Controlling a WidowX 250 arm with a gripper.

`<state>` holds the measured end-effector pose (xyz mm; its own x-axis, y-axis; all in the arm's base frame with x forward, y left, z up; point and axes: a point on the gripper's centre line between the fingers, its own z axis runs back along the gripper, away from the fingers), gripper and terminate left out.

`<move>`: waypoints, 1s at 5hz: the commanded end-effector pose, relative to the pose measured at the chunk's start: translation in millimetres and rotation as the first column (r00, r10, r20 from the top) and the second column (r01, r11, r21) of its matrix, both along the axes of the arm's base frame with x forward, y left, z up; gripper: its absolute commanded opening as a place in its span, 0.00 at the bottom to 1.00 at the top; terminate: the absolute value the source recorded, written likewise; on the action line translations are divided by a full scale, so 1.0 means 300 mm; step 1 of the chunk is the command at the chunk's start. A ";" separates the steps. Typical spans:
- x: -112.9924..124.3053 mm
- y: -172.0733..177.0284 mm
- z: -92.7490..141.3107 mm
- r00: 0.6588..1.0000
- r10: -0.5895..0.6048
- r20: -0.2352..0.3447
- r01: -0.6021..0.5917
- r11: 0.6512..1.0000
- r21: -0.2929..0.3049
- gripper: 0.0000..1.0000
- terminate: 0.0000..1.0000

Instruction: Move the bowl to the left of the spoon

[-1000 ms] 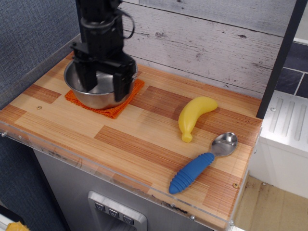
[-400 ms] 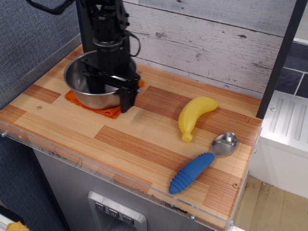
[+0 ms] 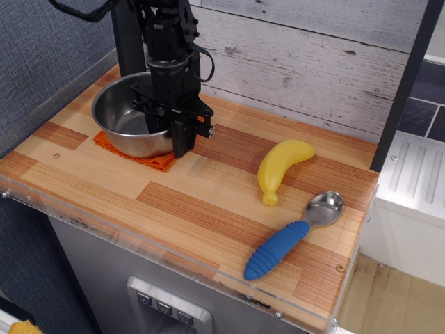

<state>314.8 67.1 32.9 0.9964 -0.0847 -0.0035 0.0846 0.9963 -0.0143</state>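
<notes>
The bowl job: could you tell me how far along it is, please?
Done: the gripper has reached the bowl, straddling its right rim. In hand: securing that grip; the bowl sits on the orange cloth. Left: carrying it beside the spoon, on its left.

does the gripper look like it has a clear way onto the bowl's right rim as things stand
Probably yes. The gripper is already at the right rim of the bowl, one finger outside the wall. Nothing crowds that side; the banana and spoon lie well to the right.
</notes>
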 end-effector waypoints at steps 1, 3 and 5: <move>-0.011 0.063 0.265 0.990 -0.043 0.136 0.032 0.996 0.086 0.00 0.00; -0.161 -0.060 0.396 0.978 -0.030 0.207 0.024 0.999 0.034 0.00 0.00; -0.218 -0.274 0.285 0.982 -0.090 0.164 0.102 0.993 -0.066 0.00 0.00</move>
<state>249.8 -15.1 108.2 0.9786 -0.1590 0.1310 0.1696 0.9827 -0.0745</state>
